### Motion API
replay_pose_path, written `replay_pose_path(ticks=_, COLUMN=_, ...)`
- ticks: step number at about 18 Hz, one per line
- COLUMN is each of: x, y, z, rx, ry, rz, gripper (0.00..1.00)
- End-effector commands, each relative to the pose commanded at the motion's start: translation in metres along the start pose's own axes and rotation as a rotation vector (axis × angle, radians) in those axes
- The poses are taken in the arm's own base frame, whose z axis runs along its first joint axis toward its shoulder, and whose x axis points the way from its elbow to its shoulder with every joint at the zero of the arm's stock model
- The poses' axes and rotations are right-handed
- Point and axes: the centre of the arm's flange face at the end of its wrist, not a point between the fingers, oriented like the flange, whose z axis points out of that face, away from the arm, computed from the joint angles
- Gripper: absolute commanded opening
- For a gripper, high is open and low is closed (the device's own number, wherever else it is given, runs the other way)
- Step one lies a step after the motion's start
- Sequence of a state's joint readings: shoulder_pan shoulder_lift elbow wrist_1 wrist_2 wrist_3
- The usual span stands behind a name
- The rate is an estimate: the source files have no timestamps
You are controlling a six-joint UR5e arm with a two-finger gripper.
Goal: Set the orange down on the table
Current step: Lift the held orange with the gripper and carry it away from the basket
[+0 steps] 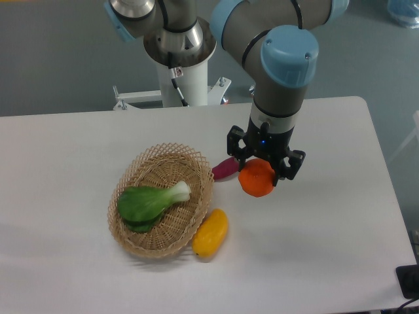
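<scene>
— While the gripper (260,171) has its fingers clamped on the orange (256,178), which step would you say we're in?

— The carry, near its end, I'd judge. The fruit sits between the jaws over the middle of the table (327,216), a little toward the far edge. It hangs well above the white top.

— So what does the next move call for?

— Lowering until the fruit bears on the surface, then parting the fingers and lifting straight up. It's round, so it may roll once released; a gentle let-go would help.

— Anything crowding it?

— Not at this height, even on the side toward the left edge. The purple vegetable (226,169) lies on the table, well below the raised orange, and it butts against the wicker basket (160,203), which holds a green bok choy (149,201). The yellow fruit (211,232) leans on the basket's rim, nearer the front edge.

— And open room?

— Toward the right edge and the front right corner the top is bare white. Shifting that way before release would keep the orange off the vegetable.
</scene>
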State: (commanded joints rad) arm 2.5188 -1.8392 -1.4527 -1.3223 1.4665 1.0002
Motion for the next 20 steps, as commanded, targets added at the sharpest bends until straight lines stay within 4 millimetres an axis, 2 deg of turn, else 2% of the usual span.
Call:
replay_pose_path(ticks=14, x=-0.001, y=0.002, z=0.008, rx=-0.007, ry=0.002, rz=-0.022, gripper=0.63)
replay_pose_path(ticks=16, x=-0.007, y=0.007, z=0.016, rx=-0.015, ry=0.007, rz=-0.034, gripper=0.63)
replay_pose_path(ticks=20, x=-0.026, y=0.031, z=0.051, rx=0.016, ry=-0.047, rz=-0.146, gripper=0.63)
